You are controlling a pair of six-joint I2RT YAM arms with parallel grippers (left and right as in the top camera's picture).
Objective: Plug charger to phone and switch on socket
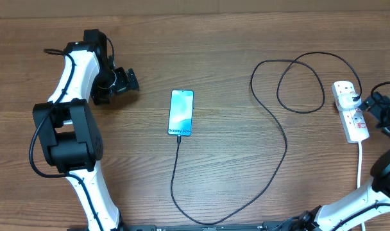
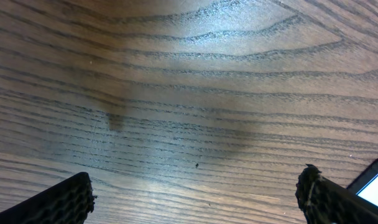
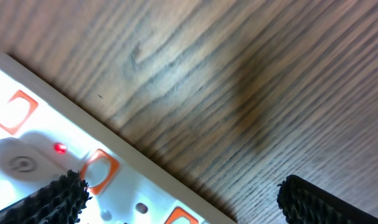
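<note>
The phone [image 1: 181,113] lies flat mid-table with its blue screen lit. The thin black charger [image 1: 276,115] runs from the phone's near end, where its tip meets the phone's edge, loops widely and ends in a white plug [image 1: 355,99] in the white socket [image 1: 351,115] at the right. My left gripper [image 1: 126,80] stands open over bare wood left of the phone; a corner of the phone [image 2: 374,185] shows beside its right finger. My right gripper [image 1: 377,104] hangs open at the socket's right edge. A small red light [image 3: 59,148] glows on the socket [image 3: 27,155] between orange switches.
The wooden table [image 1: 233,58] is bare beyond these things. The socket's white lead [image 1: 360,163] runs toward the near edge on the right. Both arm bases stand along the near edge, with the left arm [image 1: 67,128] raised at the left.
</note>
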